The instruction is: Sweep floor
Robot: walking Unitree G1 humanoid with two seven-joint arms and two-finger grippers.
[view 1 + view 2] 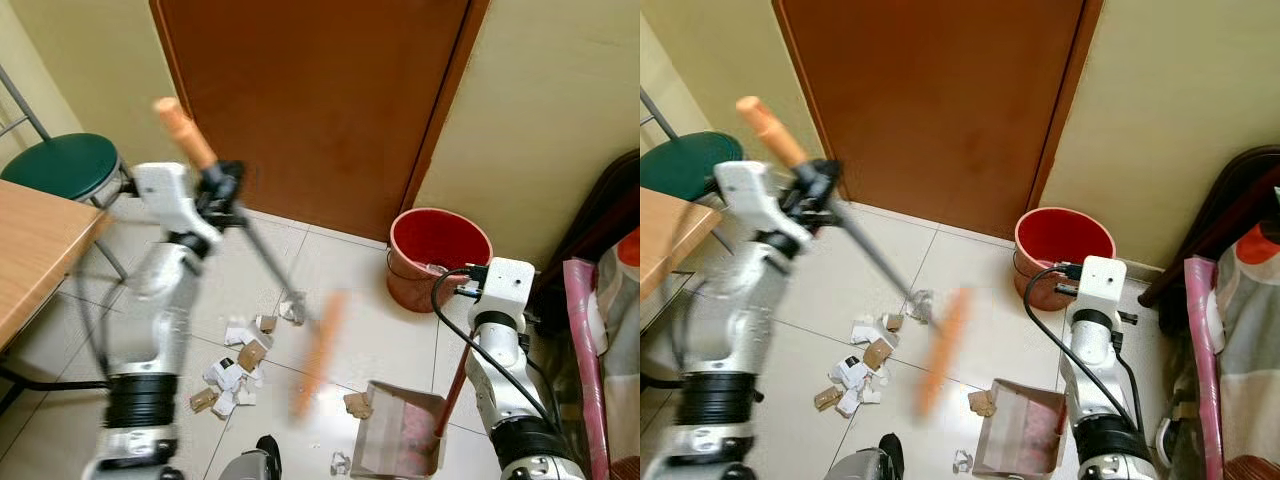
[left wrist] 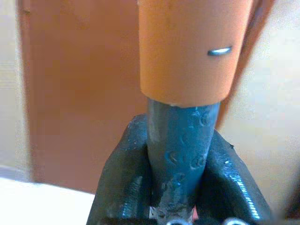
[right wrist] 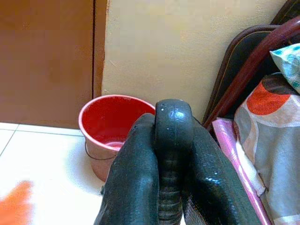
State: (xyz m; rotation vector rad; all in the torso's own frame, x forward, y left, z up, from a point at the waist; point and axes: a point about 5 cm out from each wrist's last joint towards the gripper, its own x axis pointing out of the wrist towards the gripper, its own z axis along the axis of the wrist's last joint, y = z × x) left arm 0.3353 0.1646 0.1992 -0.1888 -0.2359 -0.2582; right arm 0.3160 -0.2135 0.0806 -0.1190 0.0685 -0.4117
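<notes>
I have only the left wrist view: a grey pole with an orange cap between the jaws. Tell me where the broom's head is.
Observer: The blurred orange broom head is over the white tile floor, between the scraps and the dustpan.
Operator: Describe the scraps.
Observer: Torn white and brown paper pieces lie clustered on the robot's left of the head.
Operator: Locate the dustpan.
Observer: The brownish flat dustpan sits on the floor, its dark red handle held by the right gripper; a red plastic bucket stands beyond it.
</notes>
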